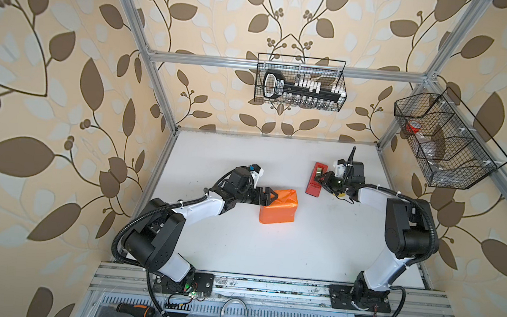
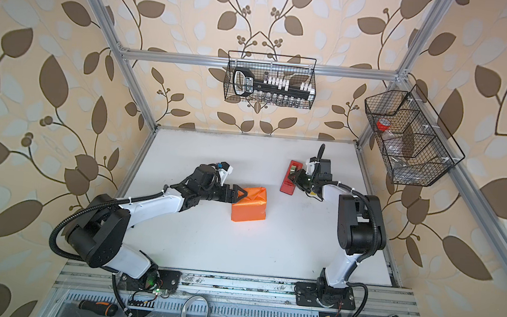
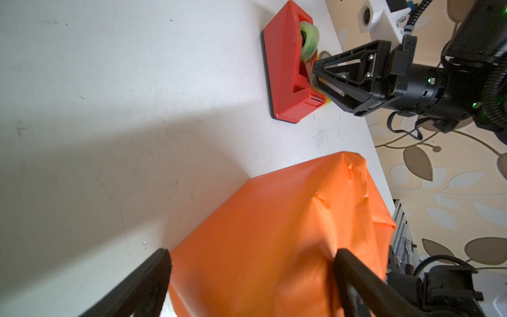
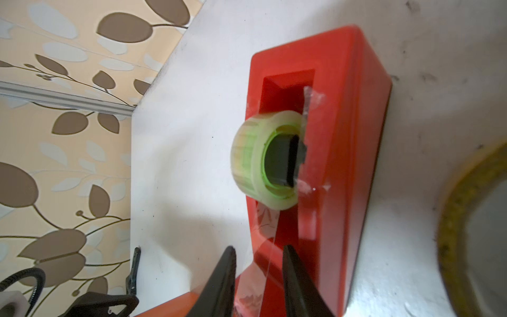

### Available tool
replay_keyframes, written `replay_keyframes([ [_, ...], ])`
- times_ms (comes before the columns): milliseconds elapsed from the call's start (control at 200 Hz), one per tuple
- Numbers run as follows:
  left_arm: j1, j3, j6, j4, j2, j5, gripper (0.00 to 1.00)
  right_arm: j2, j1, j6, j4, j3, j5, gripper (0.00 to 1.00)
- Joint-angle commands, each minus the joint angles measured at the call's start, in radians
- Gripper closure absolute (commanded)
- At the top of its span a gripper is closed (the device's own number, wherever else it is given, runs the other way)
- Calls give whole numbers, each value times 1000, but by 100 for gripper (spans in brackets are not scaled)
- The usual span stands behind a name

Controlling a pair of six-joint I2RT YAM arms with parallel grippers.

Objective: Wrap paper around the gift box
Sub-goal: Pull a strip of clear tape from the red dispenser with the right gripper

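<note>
The box is hidden in orange paper [image 1: 279,209] on the table [image 1: 269,253]; the left gripper [image 1: 275,195] is spread wide around its corner, holding it; the right gripper [image 4: 258,248] is seen slightly open around clear tape [image 4: 264,229].

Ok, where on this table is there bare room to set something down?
Free: the table stretch in front of the wrapped gift box; the back strip behind it. Crowded: around the tape dispenser, with the right tool there.
</note>
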Motion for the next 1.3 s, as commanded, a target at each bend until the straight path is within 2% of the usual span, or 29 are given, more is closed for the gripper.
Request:
replay_keyframes([
  [0,-3,-33,22,-123,38,-48,7,17,0,28,37,-22,-22,75],
  [230,-3,-34,25,-124,31,-52,7,19,1,117,143,-74,-49,91],
  [405,-3,-37,25,-125,23,-52,8,24,0,162,198,-95,-60,92],
  [550,-3,-37,29,-126,21,-56,8,21,-2,212,254,-111,-74,100],
  [720,-3,-39,32,-128,24,-56,9,-10,-5,288,340,-133,-86,100],
  [1060,-2,-45,40,-131,16,-66,9,-33,-6,544,642,-225,-154,100],
  [1294,-3,-47,41,-128,19,-66,9,-63,5,593,720,-301,-162,100],
])
